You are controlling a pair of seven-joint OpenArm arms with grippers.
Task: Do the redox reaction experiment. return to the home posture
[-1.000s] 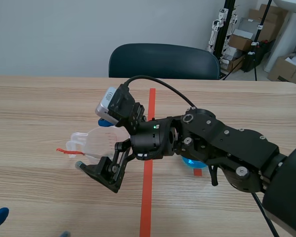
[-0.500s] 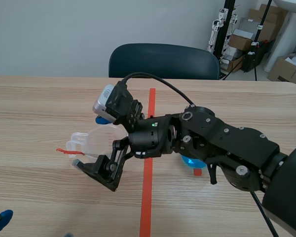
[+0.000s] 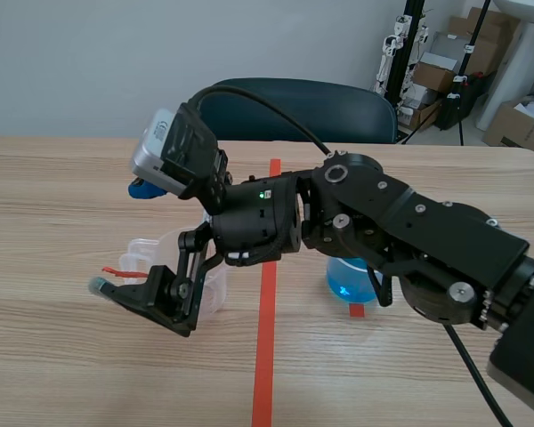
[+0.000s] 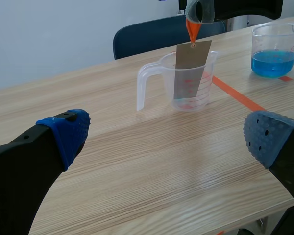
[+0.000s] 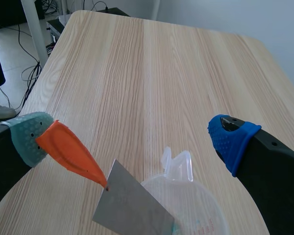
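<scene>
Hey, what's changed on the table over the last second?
The right arm rose and swung toward the picture's left, carrying the right hand a little further left past the clear jug. The left hand slid out of the scene view's lower left corner. The jug and the beaker of blue liquid stayed put.

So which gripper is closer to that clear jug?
Right. The right gripper hangs above the clear jug, which has a metal plate resting in it; the left gripper sits well back, the jug ahead of it.
</scene>
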